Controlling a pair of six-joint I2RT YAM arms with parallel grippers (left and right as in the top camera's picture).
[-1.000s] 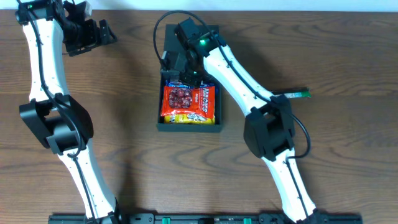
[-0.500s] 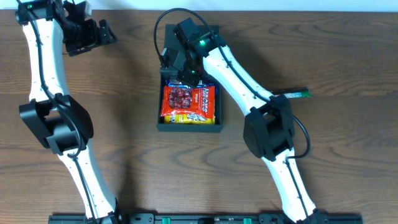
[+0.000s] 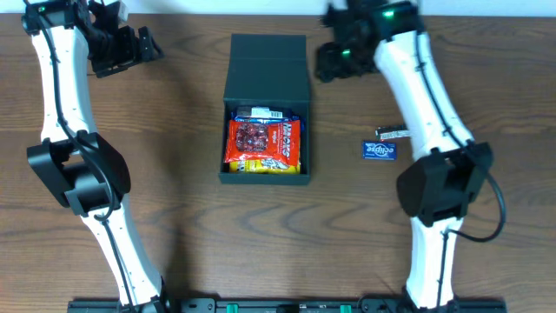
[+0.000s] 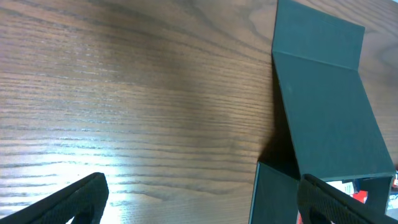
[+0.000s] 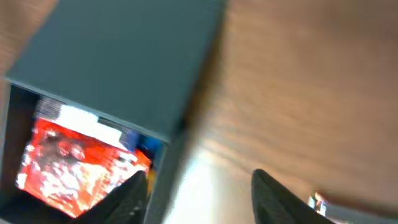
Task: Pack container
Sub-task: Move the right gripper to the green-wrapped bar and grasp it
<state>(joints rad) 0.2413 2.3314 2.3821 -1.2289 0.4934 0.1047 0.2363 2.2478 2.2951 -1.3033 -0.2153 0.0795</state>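
Note:
The dark-teal container (image 3: 265, 176) sits mid-table, its flap lid (image 3: 268, 69) laid back at the far side. Red and yellow snack packets (image 3: 263, 145) fill it. The container also shows in the left wrist view (image 4: 323, 106) and, blurred, in the right wrist view (image 5: 118, 68). My right gripper (image 3: 327, 63) is open and empty, raised just right of the lid. My left gripper (image 3: 143, 45) is open and empty at the far left, well away from the container. A blue packet (image 3: 379, 149) lies on the table right of the container.
A small white-and-green wrapper (image 3: 393, 133) lies just beyond the blue packet, by the right arm. Bare wood table (image 3: 174, 200) lies left of the container and in front of it.
My right gripper has lifted out of the container and swung right to beside the lid. The blue packet, hidden under the arm before, now shows. The left arm has not moved.

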